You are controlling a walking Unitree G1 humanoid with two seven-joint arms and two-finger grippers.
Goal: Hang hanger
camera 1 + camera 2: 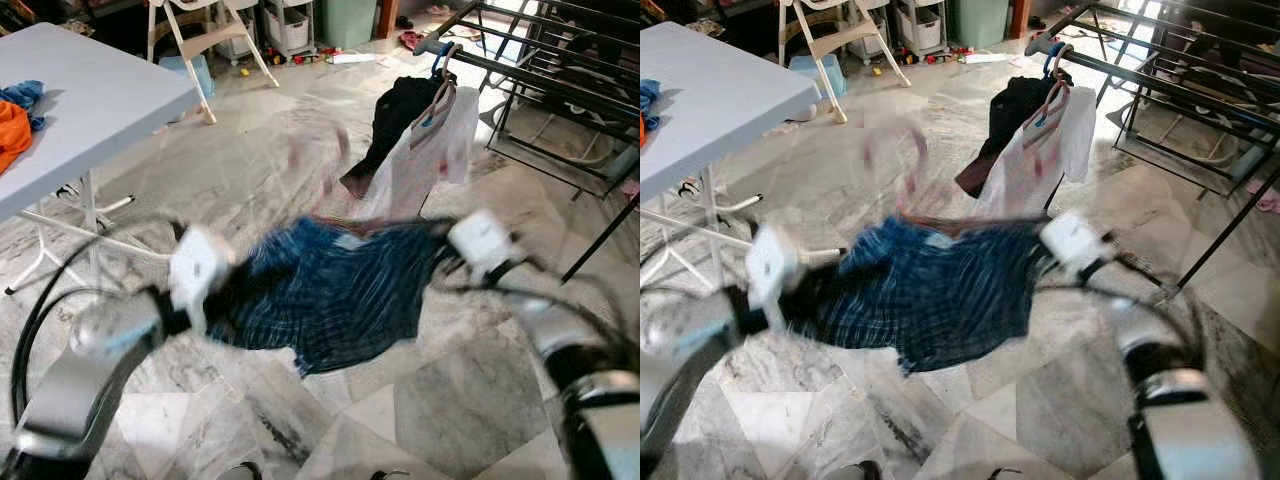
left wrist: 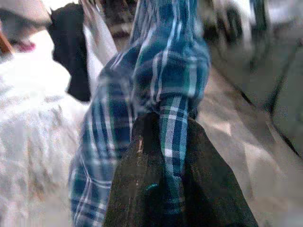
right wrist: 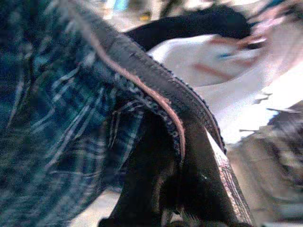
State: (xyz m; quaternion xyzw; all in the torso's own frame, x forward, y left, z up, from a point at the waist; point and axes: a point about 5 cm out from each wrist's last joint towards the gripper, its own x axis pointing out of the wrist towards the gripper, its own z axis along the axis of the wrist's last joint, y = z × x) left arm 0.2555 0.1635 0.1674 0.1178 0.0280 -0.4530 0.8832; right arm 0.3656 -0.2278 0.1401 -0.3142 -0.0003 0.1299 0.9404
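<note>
Head views, blurred: both arms hold a pair of blue plaid shorts [image 1: 330,290] stretched above the marble floor [image 1: 450,400]. Beyond, a white garment [image 1: 425,150] and a black one [image 1: 400,115] hang on a black drying rack [image 1: 540,75]; no writing is legible.

Left wrist view: left gripper [image 2: 163,156] fingers pinched on plaid cloth.

Right wrist view: right gripper [image 3: 189,165] clamps the shorts' edge.

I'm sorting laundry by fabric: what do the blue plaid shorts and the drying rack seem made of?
The plaid shorts, held between the left gripper and right gripper, look like soft woven cloth, maybe cotton: they sag and fold, matte with a checked weave. The drying rack looks like dark painted metal: thin straight bars.
</note>
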